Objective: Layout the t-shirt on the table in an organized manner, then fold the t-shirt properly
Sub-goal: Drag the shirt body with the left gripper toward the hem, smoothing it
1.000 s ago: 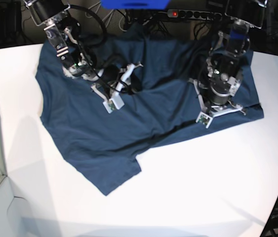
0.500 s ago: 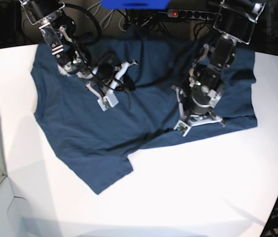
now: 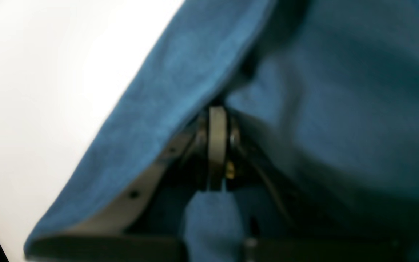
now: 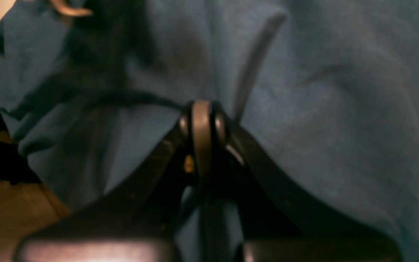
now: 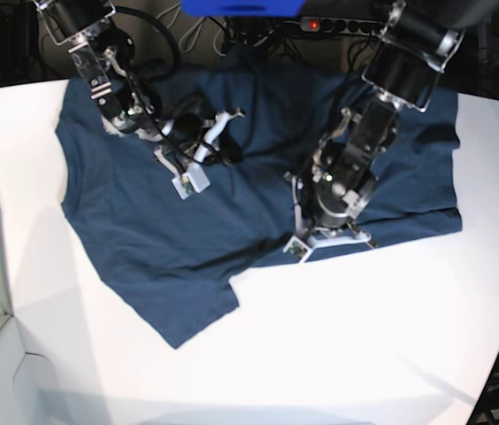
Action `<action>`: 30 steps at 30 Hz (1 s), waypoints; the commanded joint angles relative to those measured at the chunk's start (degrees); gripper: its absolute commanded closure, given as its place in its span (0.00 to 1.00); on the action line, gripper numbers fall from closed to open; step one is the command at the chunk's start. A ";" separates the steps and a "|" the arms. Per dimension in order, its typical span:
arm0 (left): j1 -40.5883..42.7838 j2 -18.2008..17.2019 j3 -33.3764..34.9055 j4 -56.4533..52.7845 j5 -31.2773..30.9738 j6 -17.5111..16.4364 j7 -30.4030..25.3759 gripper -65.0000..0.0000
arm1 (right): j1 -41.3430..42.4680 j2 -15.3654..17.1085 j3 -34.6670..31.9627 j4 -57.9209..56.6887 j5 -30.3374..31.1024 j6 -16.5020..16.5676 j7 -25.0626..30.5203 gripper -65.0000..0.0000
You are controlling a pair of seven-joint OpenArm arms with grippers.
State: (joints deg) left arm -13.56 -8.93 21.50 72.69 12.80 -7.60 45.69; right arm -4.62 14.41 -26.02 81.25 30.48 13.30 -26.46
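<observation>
**A:** What does your base view give you that the wrist cameras don't?

**B:** The whole layout. You see the white table (image 5: 338, 345) with the navy t-shirt (image 5: 143, 221) spread over its far half, rumpled, with one corner trailing toward the near left. Your wrist views show mostly cloth and jaw tips. From the left wrist camera you get a hem edge of the shirt lying against bare tabletop; from the right wrist camera, creased fabric and a dark gap past the table's edge.

**A:** And the grippers?

**B:** Your left gripper (image 3: 216, 112), on the right in the base view, is pinched tight with fabric bunched at its tips, at the shirt's near edge. Your right gripper (image 4: 202, 109), far left in the base view, is also clamped, with a ridge of cloth running up from its tips.

**A:** What has changed over the last second?

**B:** Your left arm has dragged its hold leftward and nearer, and the shirt's right edge has pulled in from the table's right side. Your right gripper, partly parted a second ago, has closed. The near-left corner has shifted slightly left.
</observation>
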 commanded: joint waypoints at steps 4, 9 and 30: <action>-3.98 0.80 -0.27 -2.66 0.35 0.34 -2.40 1.00 | -1.05 1.81 -0.05 -1.47 -4.50 -3.15 -7.17 1.00; -7.40 0.45 -0.71 -11.37 0.35 0.78 -11.01 1.00 | -1.22 2.77 -0.05 -1.47 -4.50 -3.15 -7.17 1.00; -30.09 -0.26 -8.35 -43.10 0.52 0.96 -35.63 1.00 | -5.00 6.82 0.04 -1.65 -4.50 -3.15 -3.56 1.00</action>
State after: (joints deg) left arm -41.78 -9.23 13.21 28.58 13.21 -7.09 11.38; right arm -7.97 19.22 -26.15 81.28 31.44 15.05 -19.35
